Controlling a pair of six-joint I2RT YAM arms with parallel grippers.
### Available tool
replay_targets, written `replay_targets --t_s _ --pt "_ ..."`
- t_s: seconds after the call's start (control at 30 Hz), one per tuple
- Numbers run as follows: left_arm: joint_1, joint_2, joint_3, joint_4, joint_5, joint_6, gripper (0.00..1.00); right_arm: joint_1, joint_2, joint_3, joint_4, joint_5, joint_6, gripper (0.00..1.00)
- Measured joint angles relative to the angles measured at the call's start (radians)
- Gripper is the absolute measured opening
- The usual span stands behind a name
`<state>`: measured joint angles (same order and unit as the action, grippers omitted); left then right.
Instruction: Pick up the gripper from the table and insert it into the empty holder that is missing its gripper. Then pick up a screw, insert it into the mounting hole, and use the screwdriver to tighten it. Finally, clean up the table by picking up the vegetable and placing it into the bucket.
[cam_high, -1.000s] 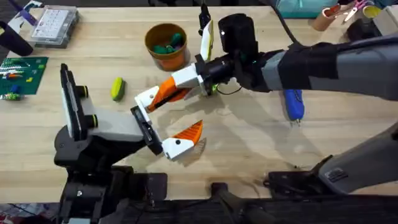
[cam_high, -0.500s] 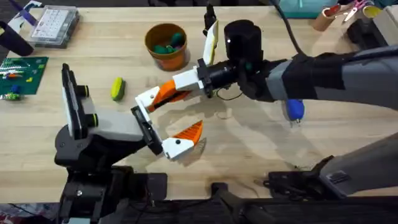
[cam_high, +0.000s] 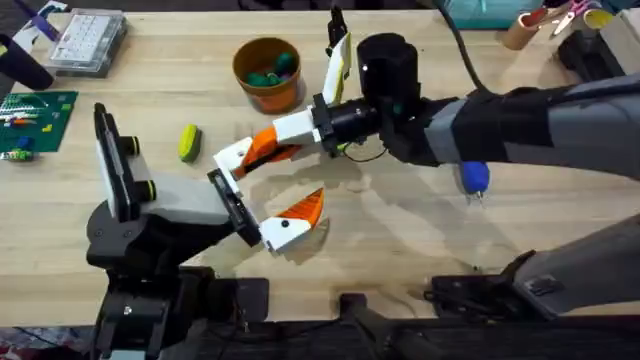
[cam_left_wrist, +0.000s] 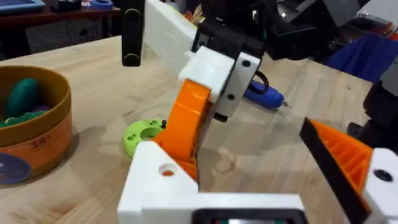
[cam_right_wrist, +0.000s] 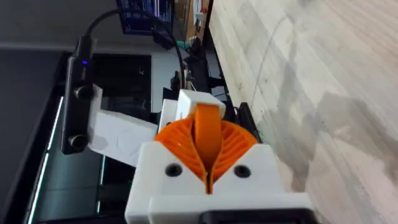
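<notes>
Left tool (cam_high: 258, 190) slightly lower than before

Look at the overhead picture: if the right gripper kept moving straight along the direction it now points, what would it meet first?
The right gripper points toward the left arm, holding the gripper, whose far end already sits at the holder. Going on, it would press into that holder first, probably; depth is unclear.

A clear compartment box (cam_high: 88, 41) and a green circuit board (cam_high: 33, 120) — plus a lime-green ring (cam_left_wrist: 142, 135).
</notes>
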<state>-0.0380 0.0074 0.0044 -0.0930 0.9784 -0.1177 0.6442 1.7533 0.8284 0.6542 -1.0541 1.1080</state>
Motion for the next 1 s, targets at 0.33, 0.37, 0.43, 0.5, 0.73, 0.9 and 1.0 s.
replay_targets --t_s 0.33,0.37,0.43,0.5,0.73,0.9,1.0 --pt "0.002 0.0 0.0 0.001 -0.011 -0.001 0.99 0.006 0.0 -0.001 -0.003 0.027 0.003 0.167" --pt "0.002 0.0 0.0 0.001 -0.011 -0.002 0.99 0.006 0.0 -0.001 -0.002 0.029 0.003 0.175" --pt "0.002 0.0 0.0 0.001 -0.011 -0.003 0.99 0.007 0.0 -0.001 -0.002 0.033 0.003 0.187" --pt "0.002 0.0 0.0 0.001 -0.011 -0.003 0.99 0.008 0.0 -0.001 -0.002 0.033 0.003 0.19" --pt "0.002 0.0 0.0 0.001 -0.011 -0.003 0.99 0.008 0.0 -0.001 -0.002 0.032 0.003 0.203" --pt "0.002 0.0 0.0 0.001 -0.008 -0.003 0.99 0.007 0.0 -0.001 -0.004 0.029 0.0 0.241" --pt "0.002 0.0 0.0 0.001 -0.005 -0.002 0.99 0.006 0.0 -0.001 -0.006 0.024 -0.001 0.271"
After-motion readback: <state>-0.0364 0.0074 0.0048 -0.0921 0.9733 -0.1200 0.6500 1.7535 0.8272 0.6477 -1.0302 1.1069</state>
